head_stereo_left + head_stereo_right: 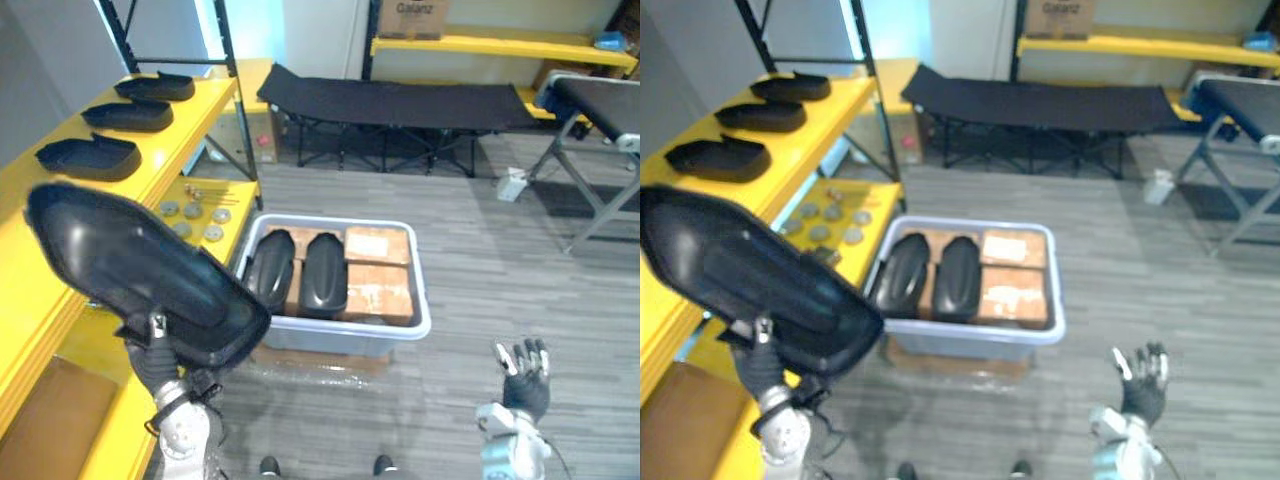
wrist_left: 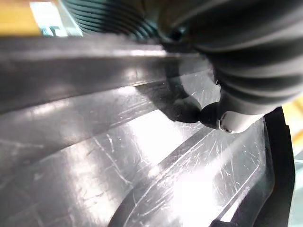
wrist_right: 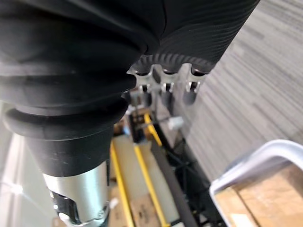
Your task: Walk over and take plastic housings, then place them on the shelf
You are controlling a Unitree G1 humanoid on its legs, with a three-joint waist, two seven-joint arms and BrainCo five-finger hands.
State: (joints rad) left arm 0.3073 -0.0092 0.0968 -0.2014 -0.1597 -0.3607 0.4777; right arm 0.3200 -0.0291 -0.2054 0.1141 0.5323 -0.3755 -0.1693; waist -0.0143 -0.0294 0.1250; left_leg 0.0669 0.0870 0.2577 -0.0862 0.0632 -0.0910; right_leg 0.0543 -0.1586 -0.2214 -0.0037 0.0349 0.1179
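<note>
A large glossy black plastic housing (image 1: 130, 265) is held up at the lower left, in front of the yellow shelf (image 1: 195, 120). My left hand (image 1: 152, 362) is shut on its lower edge from beneath; in the left wrist view a fingertip (image 2: 227, 118) presses on the housing's shiny inner face (image 2: 118, 156). Three more black housings (image 1: 128, 115) lie in a row on the shelf's top level. Two housings (image 1: 300, 272) rest in a white bin (image 1: 420, 290) on the floor. Low at the right, my right hand (image 1: 525, 380) is open and holds nothing, its fingers (image 3: 163, 90) straight.
Cardboard boxes (image 1: 378, 270) fill the bin's right half. Round metal discs (image 1: 195, 215) lie on the lower shelf level beside the bin. A black folding cot (image 1: 390, 100) stands behind, a grey-framed table (image 1: 600, 110) at the right, and grey floor lies between.
</note>
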